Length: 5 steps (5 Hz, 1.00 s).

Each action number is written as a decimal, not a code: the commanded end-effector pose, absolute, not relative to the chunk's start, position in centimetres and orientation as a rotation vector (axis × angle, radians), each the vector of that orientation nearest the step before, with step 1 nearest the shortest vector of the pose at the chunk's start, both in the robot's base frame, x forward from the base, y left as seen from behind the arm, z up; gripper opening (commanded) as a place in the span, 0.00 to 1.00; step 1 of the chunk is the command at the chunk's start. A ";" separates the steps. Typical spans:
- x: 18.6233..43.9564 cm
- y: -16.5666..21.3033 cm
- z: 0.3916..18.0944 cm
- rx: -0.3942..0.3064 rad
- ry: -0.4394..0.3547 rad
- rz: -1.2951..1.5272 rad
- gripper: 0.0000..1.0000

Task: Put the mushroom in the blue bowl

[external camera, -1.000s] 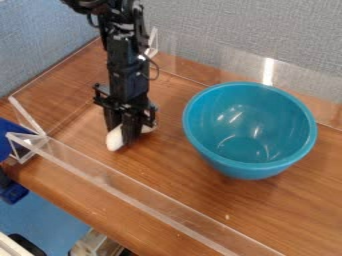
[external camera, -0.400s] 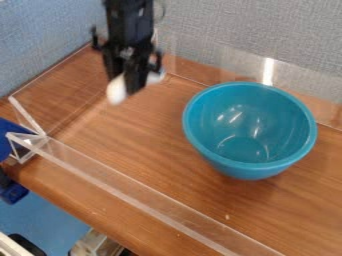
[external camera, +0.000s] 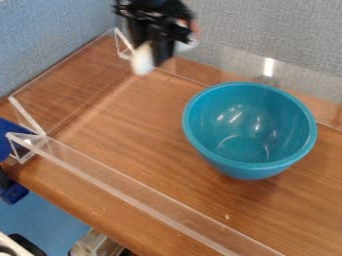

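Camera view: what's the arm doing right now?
The gripper is shut on the mushroom and holds it in the air above the wooden table, up and to the left of the blue bowl in this view. The bowl is empty and the mushroom is not yet over it. A low clear barrier runs along the table's front edge.

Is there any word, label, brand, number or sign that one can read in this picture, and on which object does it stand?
None: no readable text appears anywhere in the view.
blue bowl: plain glossy surface, no label.
mushroom held in the gripper: no marking visible; this area is blurred.
wooden table and clear barrier: no signs or numbers.
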<state>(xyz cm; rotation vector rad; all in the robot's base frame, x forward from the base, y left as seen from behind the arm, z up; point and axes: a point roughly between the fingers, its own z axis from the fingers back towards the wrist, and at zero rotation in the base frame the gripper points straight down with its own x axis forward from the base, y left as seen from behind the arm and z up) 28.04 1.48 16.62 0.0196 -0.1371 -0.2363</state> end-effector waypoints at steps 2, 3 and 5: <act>29.9 -4.7 16.7 0.010 -0.173 -0.332 0.00; 30.5 -6.1 15.3 0.011 -0.152 -0.349 0.00; 30.4 -7.1 14.1 0.015 -0.143 -0.371 0.00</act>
